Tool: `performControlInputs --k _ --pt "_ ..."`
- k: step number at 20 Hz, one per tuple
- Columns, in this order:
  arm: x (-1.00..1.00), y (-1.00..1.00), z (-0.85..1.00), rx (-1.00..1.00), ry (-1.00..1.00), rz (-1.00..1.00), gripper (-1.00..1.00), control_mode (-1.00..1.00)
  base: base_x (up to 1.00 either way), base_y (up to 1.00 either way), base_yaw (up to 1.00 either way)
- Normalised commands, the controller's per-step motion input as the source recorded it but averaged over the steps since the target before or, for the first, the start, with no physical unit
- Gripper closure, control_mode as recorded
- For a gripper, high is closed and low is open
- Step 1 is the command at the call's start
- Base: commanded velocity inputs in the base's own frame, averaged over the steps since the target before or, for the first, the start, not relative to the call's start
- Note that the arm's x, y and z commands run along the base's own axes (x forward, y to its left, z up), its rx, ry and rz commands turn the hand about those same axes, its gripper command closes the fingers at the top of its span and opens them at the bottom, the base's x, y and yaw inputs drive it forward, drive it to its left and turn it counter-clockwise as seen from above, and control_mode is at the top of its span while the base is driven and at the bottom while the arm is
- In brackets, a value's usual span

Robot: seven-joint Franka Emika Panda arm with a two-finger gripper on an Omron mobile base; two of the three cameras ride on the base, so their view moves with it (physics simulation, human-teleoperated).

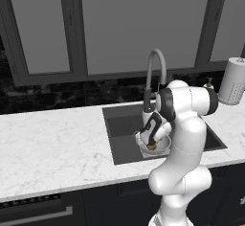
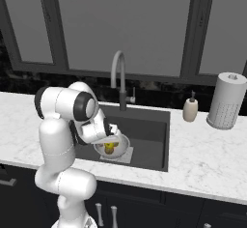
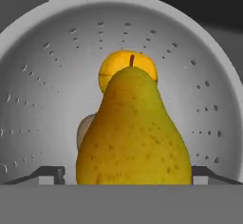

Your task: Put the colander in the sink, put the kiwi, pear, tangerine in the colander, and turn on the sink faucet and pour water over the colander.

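1. Yellow-green and faintly freckled, the pear (image 3: 134,133) stood in the colander (image 3: 199,76), between our finger tips (image 3: 47,174), which rose on either side of its broad base.
2. Our gripper (image 3: 127,176) was spread wide; only its left tip stood clear of the pear's flanks, so we judged the fruit let go rather than pinched, though the contact line was hidden at the lower edge of the hand view.
3. From the base views, the colander sat on the floor of the sink (image 2: 149,145), with the sink faucet (image 2: 118,79) behind it.
4. We judged the pear firm, smooth-skinned and fairly heavy for its size, apt to bruise or slip; the wide belly was the place to hold it.
5. Its long axis ran from the belly near our hand to the stem (image 3: 132,59), which pointed away toward the colander's far wall.
6. Beyond the stem lay the tangerine (image 3: 111,69), touching or just behind the pear; we could not tell which.
7. Beside the pear's left flank showed a dull rounded shape, probably the kiwi (image 3: 86,130).
8. With all three fruits in, we judged the faucet remained.
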Motion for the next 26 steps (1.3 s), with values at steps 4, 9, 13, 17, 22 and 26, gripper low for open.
performControlInputs --k 4,9,13,17,22,26 --pt "-0.09 -0.03 0.14 0.00 0.01 0.00 -1.00 -1.00 0.00 0.00 0.00" --pt "0.00 0.01 0.45 0.00 0.03 0.00 -1.00 -1.00 0.00 0.00 0.00" --pt "-0.07 0.01 0.61 0.00 0.04 0.00 -1.00 -1.00 0.00 0.00 0.00" --pt "-0.29 0.13 0.69 0.00 0.04 0.00 -1.00 -1.00 0.00 0.00 0.00" --pt "-0.41 0.10 0.70 0.01 0.17 0.00 -1.00 -1.00 0.00 0.00 0.00" --pt "-0.48 0.03 0.68 0.03 0.24 0.00 -1.00 -1.00 0.00 0.00 0.00"
